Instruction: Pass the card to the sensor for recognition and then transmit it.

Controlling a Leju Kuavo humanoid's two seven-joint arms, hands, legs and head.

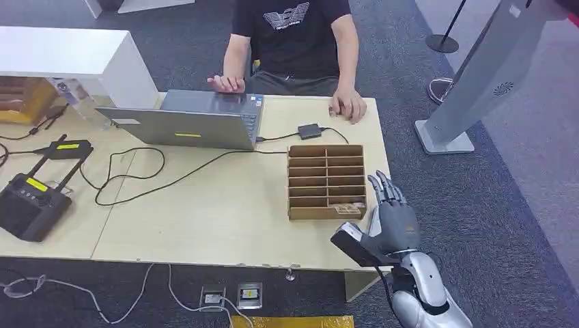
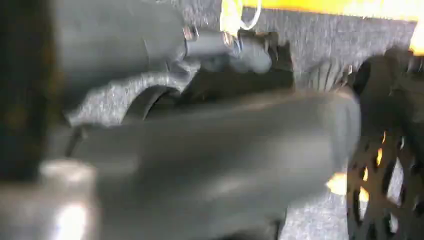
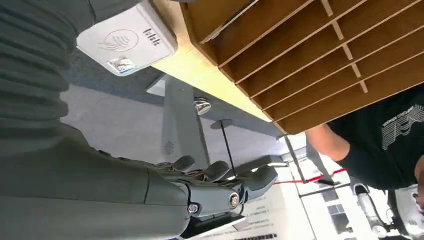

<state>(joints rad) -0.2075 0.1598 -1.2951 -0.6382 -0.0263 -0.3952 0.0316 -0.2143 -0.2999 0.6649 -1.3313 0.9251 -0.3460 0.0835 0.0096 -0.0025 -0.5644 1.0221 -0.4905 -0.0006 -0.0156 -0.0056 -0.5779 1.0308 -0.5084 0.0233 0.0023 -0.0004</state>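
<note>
The card [image 1: 348, 207] lies in the nearest right-hand compartment of the wooden box [image 1: 326, 152]. From the head view I read it as a small, pale, patterned strip. It is too small for me to make out any print. It lies flat, and its long axis seems to run across the table, along the compartment, from the robot's left to its right. My right hand [image 1: 390, 217] is just beside the box's right wall, over the table [image 1: 225, 225] edge. Its fingers are straight and slightly apart, they point away toward the seated person [image 1: 293, 41], and they hold nothing. Between the box and the hand the head view shows the sensor [image 1: 354, 244] as only a pale sliver. The right wrist view shows its white face, with a contactless wave mark and a small sticker, at the table edge next to the box. That view also shows the fingers [image 3: 215, 172] stretched out with nothing in them. The left hand [image 2: 210, 150] is a grey blur in its own wrist view, and I cannot tell how its fingers lie.
</note>
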